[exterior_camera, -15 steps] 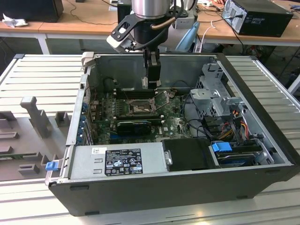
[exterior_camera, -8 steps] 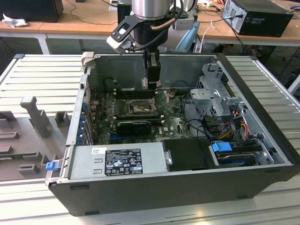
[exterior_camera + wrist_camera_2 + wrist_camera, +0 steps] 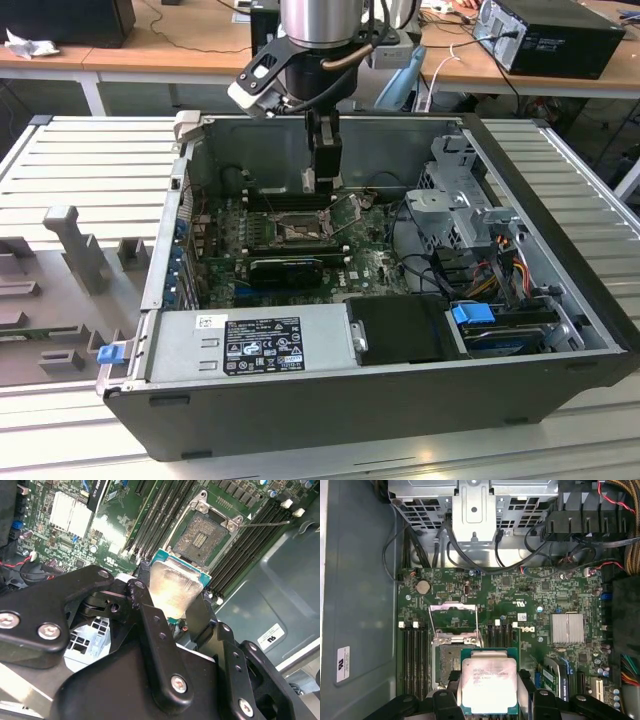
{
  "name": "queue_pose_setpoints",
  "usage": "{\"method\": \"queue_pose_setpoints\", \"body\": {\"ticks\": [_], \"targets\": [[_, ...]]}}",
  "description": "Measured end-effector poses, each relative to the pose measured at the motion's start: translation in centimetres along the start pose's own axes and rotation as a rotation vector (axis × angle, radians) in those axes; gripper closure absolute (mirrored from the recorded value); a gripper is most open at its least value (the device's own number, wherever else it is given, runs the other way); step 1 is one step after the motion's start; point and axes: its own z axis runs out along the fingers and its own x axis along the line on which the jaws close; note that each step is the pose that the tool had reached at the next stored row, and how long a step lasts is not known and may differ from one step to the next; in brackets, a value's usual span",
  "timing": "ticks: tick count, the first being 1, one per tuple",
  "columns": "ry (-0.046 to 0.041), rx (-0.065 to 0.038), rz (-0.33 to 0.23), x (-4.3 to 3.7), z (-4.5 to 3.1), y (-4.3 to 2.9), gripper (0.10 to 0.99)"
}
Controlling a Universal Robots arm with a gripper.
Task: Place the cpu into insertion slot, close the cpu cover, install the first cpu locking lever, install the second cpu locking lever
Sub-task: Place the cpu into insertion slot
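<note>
Here the cpu (image 3: 489, 685) sits clamped between the two black fingers (image 3: 150, 620) of the gripper (image 3: 171, 591), its pale face showing in both wrist views; it hangs above the insertion slot (image 3: 445, 662), not yet seated, and hides part of it in the first wrist view; the socket lies bare, the cpu cover (image 3: 453, 611) swung open beside it; green circuit board (image 3: 530, 595) surrounds the socket; in the exterior view the arm reaches down into an open computer case (image 3: 400, 400) lying on a slatted metal table (image 3: 80, 150).
</note>
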Motion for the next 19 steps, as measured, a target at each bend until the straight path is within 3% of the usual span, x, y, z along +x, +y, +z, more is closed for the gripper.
{"method": "queue_pose_setpoints", "body": {"ticks": [10, 19], "targets": [[-0.0007, 0.008, 0.006, -0.03, 1.36, -0.11, 0.557], [-0.0009, 0.010, 0.007, -0.03, 1.87, -0.15, 0.557]]}}
